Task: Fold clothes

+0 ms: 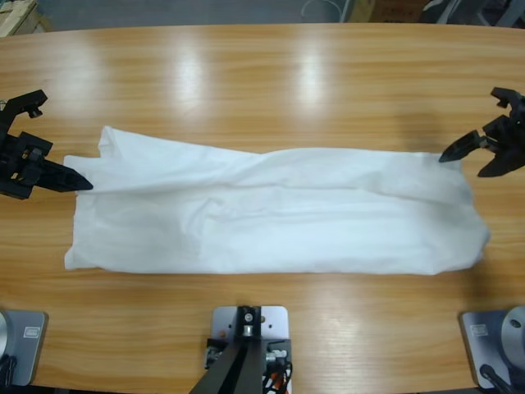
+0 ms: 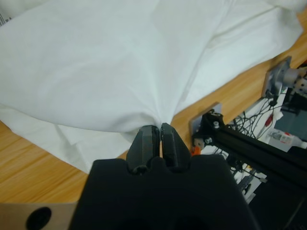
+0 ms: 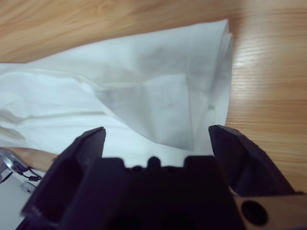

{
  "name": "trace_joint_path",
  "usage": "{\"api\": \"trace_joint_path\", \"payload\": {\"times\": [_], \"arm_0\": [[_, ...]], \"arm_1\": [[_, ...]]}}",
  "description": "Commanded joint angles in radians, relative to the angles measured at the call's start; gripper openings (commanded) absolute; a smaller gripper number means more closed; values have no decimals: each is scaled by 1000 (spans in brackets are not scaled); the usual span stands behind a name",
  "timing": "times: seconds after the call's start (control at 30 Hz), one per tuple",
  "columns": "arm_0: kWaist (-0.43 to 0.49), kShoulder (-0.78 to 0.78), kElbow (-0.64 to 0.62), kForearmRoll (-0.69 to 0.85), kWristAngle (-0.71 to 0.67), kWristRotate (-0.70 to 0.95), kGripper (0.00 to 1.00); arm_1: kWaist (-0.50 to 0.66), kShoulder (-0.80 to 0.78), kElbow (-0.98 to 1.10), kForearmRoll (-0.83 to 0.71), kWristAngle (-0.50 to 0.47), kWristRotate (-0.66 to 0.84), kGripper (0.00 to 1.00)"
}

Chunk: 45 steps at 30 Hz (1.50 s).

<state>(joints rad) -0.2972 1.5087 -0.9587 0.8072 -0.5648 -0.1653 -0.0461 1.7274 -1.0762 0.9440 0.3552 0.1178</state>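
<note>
The clothes are one white T-shirt folded into a long band that lies left to right across the wooden table. At the band's left end my left gripper is shut on a pinch of the fabric. In the left wrist view the left gripper has its jaws closed, and the cloth fans out from them. By the band's upper right corner my right gripper stands open, just off the fabric. The right wrist view looks between the spread jaws of the right gripper at the shirt's end, with nothing held.
Bare wood runs along the far side of the table and in a strip at the front. In the left wrist view a black frame with cables shows beyond the table edge.
</note>
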Motion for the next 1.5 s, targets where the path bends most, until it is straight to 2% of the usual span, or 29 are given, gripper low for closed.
{"api": "trace_joint_path", "payload": {"times": [0.03,0.7,0.9,1.13,1.3,1.33,1.37,1.47,1.5], "arm_0": [[-4,61,14,7,-17,15,0],[-11,72,13,9,-31,34,0],[-11,91,7,9,-32,42,0],[-11,92,4,10,-32,44,0],[-8,85,5,10,-32,47,0],[-8,85,6,10,-32,47,0],[-8,85,6,10,-32,47,0],[-8,83,6,12,-32,47,0],[-8,82,8,12,-32,47,0]], "arm_1": [[19,19,29,-10,24,-17,874],[31,-30,63,-60,22,-33,873],[43,23,50,-86,24,-19,874],[143,110,48,-117,31,41,873],[152,121,49,-110,30,48,868],[152,123,48,-106,29,49,836],[152,123,48,-103,27,49,672],[152,118,49,-97,23,49,60],[152,113,49,-91,19,49,0]]}}
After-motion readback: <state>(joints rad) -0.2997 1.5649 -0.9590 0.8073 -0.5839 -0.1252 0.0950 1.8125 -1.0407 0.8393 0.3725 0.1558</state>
